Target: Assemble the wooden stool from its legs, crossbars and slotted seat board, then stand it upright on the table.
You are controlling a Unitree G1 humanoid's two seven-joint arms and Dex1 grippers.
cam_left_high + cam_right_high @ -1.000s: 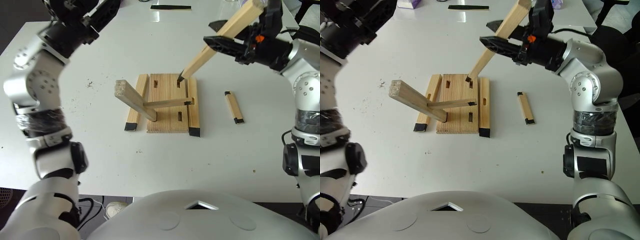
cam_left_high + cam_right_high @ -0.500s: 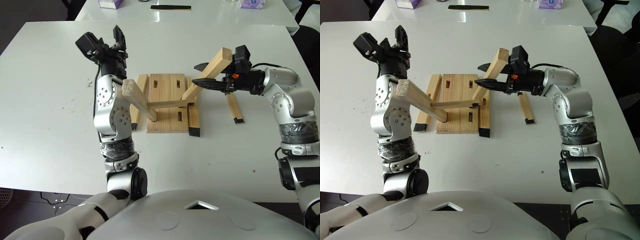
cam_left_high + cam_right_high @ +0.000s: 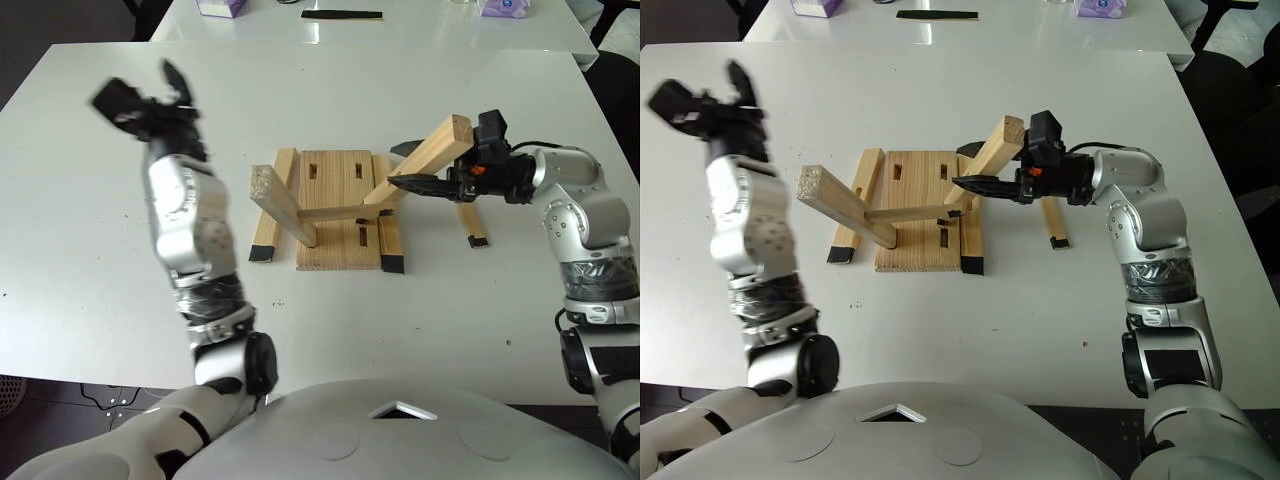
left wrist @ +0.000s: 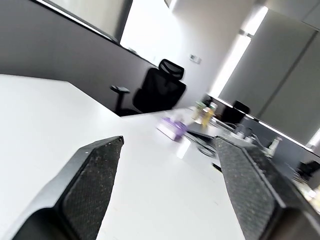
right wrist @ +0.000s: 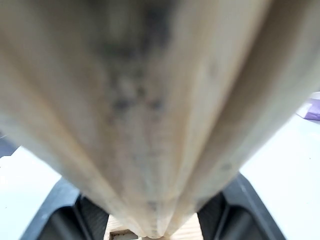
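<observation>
While the right gripper (image 3: 405, 166) clamps a tilted leg (image 3: 432, 148) over the seat board (image 3: 335, 172) mid-worktop, leg-fitting looks on, left gripper (image 3: 145, 88) raised near the left edge | left wrist: fingers (image 4: 95, 175) splayed, empty | right wrist: leg gripped; next: tip upright, press home.

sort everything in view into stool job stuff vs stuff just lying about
Job in hand:
slotted seat board
planted leg, tilted in the board
crossbar, meeting that leg
held leg, in the right gripper
left loose leg and right loose leg, flanking the board
spare crossbar

Lying about, on the far table:
black strip
left purple box
right purple box
</observation>
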